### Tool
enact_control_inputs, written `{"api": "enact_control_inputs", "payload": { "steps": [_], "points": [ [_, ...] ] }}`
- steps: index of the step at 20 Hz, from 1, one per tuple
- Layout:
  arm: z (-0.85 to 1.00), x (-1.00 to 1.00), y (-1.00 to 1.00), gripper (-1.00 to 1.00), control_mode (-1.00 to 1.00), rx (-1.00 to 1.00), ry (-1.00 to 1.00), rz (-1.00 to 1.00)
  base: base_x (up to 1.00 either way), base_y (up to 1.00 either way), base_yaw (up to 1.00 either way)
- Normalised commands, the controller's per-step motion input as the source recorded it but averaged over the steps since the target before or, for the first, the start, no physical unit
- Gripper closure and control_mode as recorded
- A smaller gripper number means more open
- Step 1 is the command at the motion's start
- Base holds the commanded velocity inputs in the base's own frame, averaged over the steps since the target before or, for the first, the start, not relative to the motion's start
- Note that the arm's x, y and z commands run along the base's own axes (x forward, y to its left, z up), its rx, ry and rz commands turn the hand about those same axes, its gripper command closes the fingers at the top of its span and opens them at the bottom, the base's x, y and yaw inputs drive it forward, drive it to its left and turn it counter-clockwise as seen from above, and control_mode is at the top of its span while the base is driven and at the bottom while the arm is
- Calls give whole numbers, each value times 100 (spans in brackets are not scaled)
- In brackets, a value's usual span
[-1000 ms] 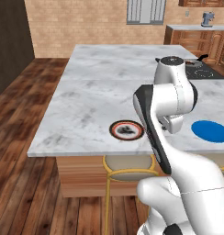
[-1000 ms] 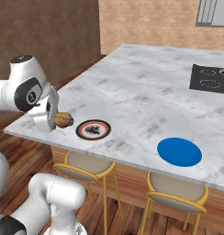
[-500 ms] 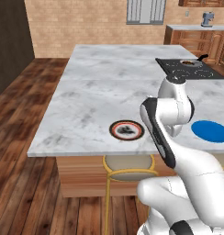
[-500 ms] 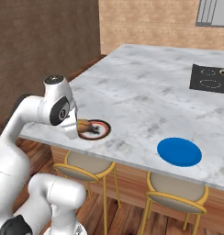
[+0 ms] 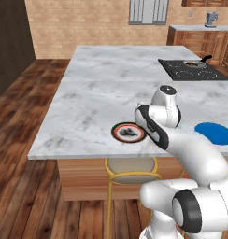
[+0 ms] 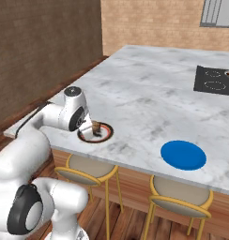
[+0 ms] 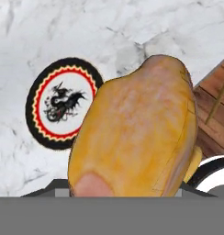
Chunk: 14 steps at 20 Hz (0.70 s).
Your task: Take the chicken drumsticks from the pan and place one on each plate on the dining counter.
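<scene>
My gripper (image 6: 89,128) is shut on the golden tan drumstick (image 7: 137,133), which hangs just beside the white-centred plate with the dark rim (image 6: 106,136) near the dining counter's (image 6: 149,98) front edge. In the hand view the drumstick hides the fingertips, and the plate (image 7: 31,108) lies up and to the left of it. In the left base view my arm stands beside that plate (image 5: 117,133). The blue plate (image 6: 183,154) lies bare further right. Far back, the pan (image 5: 194,64) sits on the stovetop; the dark drumstick is too small to make out.
The black stovetop (image 6: 214,80) is set into the counter's far right. Gold-legged stools (image 6: 88,169) (image 6: 179,200) stand under the front edge, over wood floor. Marble stretches wide between the plates and the stovetop.
The arm has swung in from the counter's corner and dropped low, carrying the tan drumstick nearer the dark-rimmed plate, still to one side of it. The plates have not moved.
</scene>
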Motion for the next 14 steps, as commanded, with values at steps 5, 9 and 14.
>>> {"api": "enact_control_inputs", "payload": {
  "steps": [5,9,14],
  "points": [
    [-5,94,26,100,-100,-3,22,4,0,0,0],
    [-17,78,41,100,-100,-12,23,0,0,0,0],
    [-53,55,17,100,-100,-17,11,0,0,0,0]
  ]
}}
